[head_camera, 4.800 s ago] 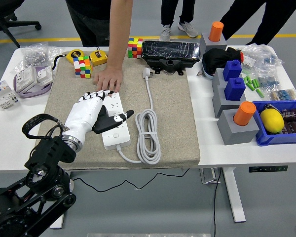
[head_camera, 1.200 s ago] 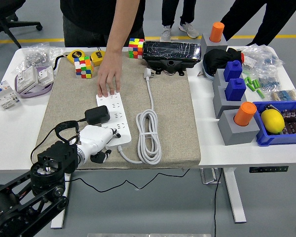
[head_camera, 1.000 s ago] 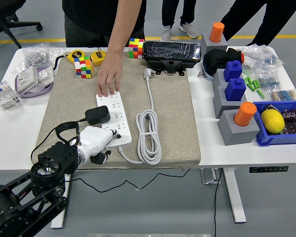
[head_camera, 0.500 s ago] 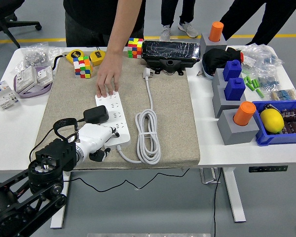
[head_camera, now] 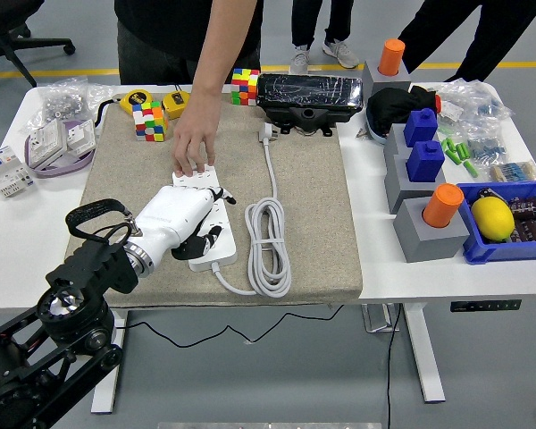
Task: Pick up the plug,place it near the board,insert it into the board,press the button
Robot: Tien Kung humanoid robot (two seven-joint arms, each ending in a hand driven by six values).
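Left hand (head_camera: 180, 225), white-shelled with dark fingers, lies palm down over the middle of the white power strip (head_camera: 216, 253) on the beige mat (head_camera: 308, 223), its fingers curled down against the strip's top; the black plug is hidden under it, so whether it grips the plug cannot be told. At the strip's far end a person's hand (head_camera: 194, 147) presses down with fingertips on the strip.
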